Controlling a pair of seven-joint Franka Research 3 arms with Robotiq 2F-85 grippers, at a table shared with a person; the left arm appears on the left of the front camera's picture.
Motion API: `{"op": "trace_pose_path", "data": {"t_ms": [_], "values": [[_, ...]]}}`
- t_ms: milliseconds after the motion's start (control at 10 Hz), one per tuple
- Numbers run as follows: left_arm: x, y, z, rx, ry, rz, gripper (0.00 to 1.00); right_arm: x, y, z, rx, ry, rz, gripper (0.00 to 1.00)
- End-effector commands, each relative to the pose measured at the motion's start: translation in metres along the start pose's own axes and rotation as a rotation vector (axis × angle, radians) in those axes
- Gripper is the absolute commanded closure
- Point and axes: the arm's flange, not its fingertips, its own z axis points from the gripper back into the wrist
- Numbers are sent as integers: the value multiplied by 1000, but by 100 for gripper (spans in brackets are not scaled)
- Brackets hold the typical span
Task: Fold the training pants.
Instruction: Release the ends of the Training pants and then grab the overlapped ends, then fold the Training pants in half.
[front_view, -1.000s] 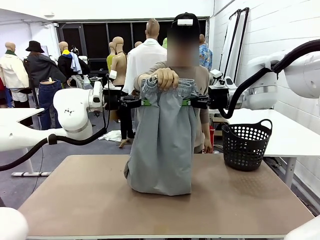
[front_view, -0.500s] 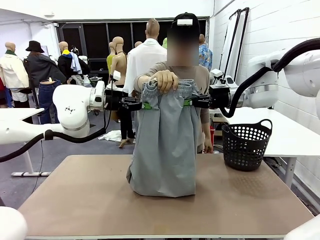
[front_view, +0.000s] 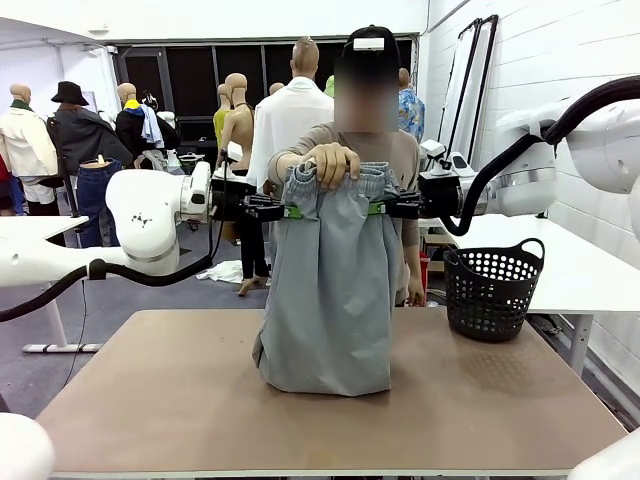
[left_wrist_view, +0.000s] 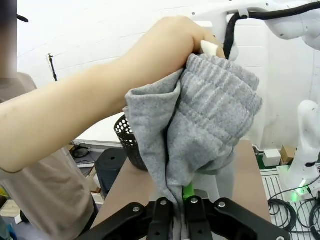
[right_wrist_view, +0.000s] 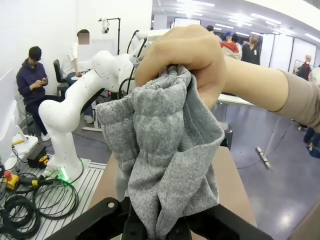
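Training pants (front_view: 330, 290) unmarked, between clamped left pincer (front_view: 291, 210), right pincer (front_view: 373, 206)

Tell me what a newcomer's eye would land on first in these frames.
The grey training pants hang upright over the middle of the brown table, their lower end bunched on its top. The left gripper and right gripper are each shut on a side just below the waistband, while the person's hand grips its middle from above. A black basket sits at the table's right.
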Motion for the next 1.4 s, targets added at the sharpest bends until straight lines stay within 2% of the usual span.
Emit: {"op": "trace_pose_path", "data": {"t_ms": [0, 100, 1300], "values": [[0, 0, 2, 60, 5, 59, 100, 6, -6, 3, 17, 40, -6, 100], [0, 0, 0, 0, 0, 0, 100, 0, 0, 0, 0, 0, 0, 100], [0, 0, 0, 0, 0, 0, 100, 0, 0, 0, 0, 0, 0, 100]]}}
